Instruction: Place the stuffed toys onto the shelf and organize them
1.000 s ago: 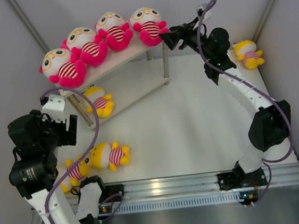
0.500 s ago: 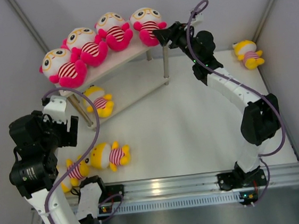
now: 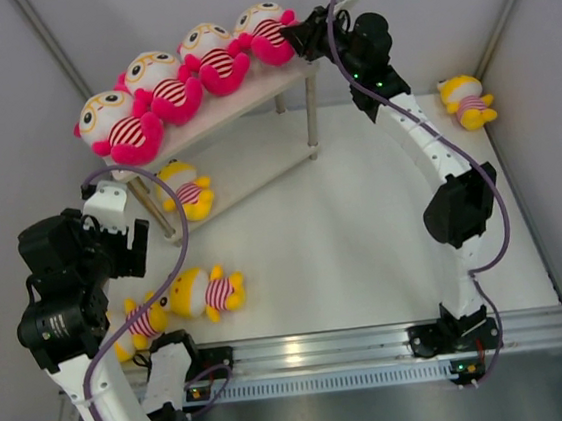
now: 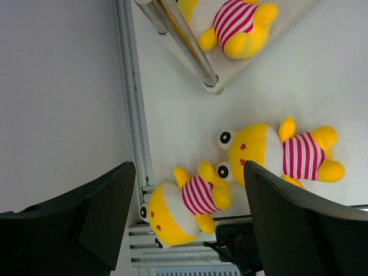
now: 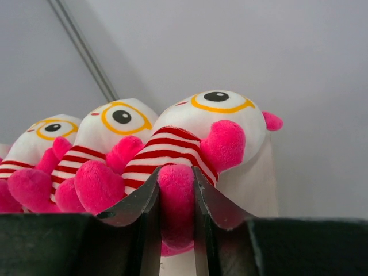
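Presently the left end effector stands wide open and empty above two yellow toys on the desk. Four pink toys line the shelf top. The right end effector pinches a leg of the end pink toy; a tug could drag it off the edge. Only its wrist view confirms that pinch; only the overhead shows the stray yellow toy far right.

Both arms have white links, black joints, purple cables, black claw fingers.
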Robot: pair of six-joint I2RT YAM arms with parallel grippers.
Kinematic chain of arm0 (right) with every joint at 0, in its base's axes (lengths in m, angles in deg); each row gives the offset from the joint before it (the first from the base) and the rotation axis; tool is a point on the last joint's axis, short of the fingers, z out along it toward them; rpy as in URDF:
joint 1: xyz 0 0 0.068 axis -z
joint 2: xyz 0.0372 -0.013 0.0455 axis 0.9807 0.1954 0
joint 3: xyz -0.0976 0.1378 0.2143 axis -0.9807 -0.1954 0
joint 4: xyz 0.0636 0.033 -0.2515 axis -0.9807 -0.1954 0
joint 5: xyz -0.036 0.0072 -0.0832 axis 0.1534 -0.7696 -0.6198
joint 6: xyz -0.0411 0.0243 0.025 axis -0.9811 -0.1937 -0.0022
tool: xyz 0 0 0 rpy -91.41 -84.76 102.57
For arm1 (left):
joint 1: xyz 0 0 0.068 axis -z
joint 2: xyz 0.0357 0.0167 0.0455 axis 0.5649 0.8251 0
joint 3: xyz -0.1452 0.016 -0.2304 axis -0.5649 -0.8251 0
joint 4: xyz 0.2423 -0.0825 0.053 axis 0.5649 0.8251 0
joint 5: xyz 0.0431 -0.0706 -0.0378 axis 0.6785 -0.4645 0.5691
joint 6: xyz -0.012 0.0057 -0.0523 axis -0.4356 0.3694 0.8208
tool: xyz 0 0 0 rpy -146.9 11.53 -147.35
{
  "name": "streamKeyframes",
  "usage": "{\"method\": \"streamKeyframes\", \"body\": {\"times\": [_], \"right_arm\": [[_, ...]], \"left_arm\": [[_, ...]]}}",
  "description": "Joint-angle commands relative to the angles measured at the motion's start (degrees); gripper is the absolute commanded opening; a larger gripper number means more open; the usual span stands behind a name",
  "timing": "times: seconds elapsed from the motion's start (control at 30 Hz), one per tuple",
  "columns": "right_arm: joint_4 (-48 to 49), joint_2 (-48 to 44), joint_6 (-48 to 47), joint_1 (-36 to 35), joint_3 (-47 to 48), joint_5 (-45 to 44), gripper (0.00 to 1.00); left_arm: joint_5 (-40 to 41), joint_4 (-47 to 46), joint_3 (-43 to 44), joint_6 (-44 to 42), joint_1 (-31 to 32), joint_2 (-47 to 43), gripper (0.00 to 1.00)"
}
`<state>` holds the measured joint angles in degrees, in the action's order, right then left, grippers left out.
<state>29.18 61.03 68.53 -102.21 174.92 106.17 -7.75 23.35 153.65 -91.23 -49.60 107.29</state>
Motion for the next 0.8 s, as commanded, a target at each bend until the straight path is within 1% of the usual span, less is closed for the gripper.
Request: {"method": "streamKeyframes", "body": {"times": [0.0,0.2,0.33,0.37,0.4,0.47,0.5,0.6,0.67,0.7,0.77], "right_arm": [[-6.1,3.71,-4.57,1.07,6.21,2.39,0.2],[-3.72,6.87,-4.84,1.25,8.93,4.66,0.23],[-5.65,8.38,-5.45,1.42,12.01,5.63,0.31],[-5.65,8.2,-5.45,1.42,11.66,5.9,0.35],[-5.48,7.24,-5.71,1.69,11.31,6.33,0.44],[-5.22,5.57,-6.07,2.39,9.21,6.6,0.57],[-4.95,3.22,-5.98,2.74,8.24,6.25,0.67],[-4.34,-2.14,-4.93,4.93,4.9,4.68,0.79],[-3.73,-4.88,-3.88,6.6,2.8,4.23,0.83],[-3.37,-7.68,-2.83,8.35,2.0,3.88,0.84],[-3.37,-10.33,-1.33,11.86,-0.63,3.0,0.86]], "left_arm": [[-0.31,-0.31,-0.36,-0.5,0.26,-0.53,0.82],[-0.4,-0.22,-0.28,-0.5,0.26,-0.36,0.82],[-0.22,-0.22,-0.27,-0.59,0.26,-0.53,0.82],[-0.22,-0.13,-0.19,-0.59,0.26,-0.53,0.82],[-0.22,-0.22,-0.36,-0.59,0.26,-0.53,0.82],[-0.14,-0.22,-0.36,-0.59,0.26,-0.45,0.82],[-0.22,-0.22,-0.28,-0.68,0.26,-0.45,0.82],[-0.22,-0.04,-0.28,-0.77,0.26,-0.36,0.82],[-0.22,-0.04,-0.27,-0.85,0.35,-0.36,0.82],[-0.22,-0.04,-0.36,-0.85,0.43,-0.36,0.82],[-0.14,0.05,-0.36,-0.85,0.35,-0.45,0.82]]}}
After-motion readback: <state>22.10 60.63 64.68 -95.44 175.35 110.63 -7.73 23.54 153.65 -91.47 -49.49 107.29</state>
